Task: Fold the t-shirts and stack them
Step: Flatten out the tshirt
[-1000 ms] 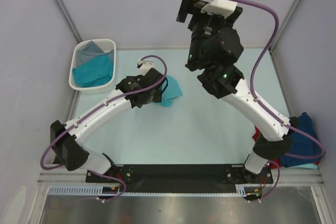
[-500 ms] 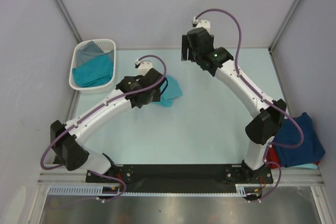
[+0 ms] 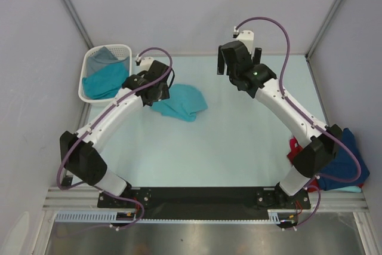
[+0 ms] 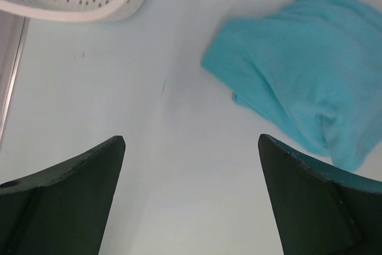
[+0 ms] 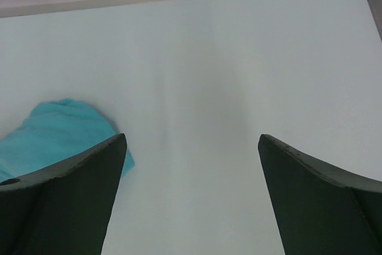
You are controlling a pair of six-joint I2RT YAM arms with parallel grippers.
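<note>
From above, a crumpled teal shirt (image 3: 180, 102) lies on the table (image 3: 239, 147), left of the middle and toward the far side. It is not folded, and its edges are bunched. The left arm (image 3: 113, 117) curves up from its base, and its wrist hangs over the shirt's left edge, between the shirt and the basket (image 3: 82, 85). The basket sits at the far left corner and holds a teal bundle (image 3: 107, 80) with a grey shirt (image 3: 100, 57) behind it. The right arm (image 3: 286, 108) reaches to the far side, its wrist well to the right of the teal shirt. At the near right edge a navy shirt (image 3: 345, 158) lies on a red shirt (image 3: 293, 147), both partly hidden by that arm's elbow. In the left wrist view, the left gripper (image 4: 191, 140) stands wide with nothing between its fingers (image 4: 71, 195) — only bare table shows below. The teal shirt (image 4: 304, 76) is ahead and to the right, clear of the fingers, and the basket wall (image 4: 89, 7) is at the top left. In the right wrist view, the right gripper (image 5: 191, 141) is also wide and holds nothing — its fingers (image 5: 322, 195) frame bare table. A corner of the teal shirt (image 5: 54, 129) shows at the left, just beyond the left finger.
</note>
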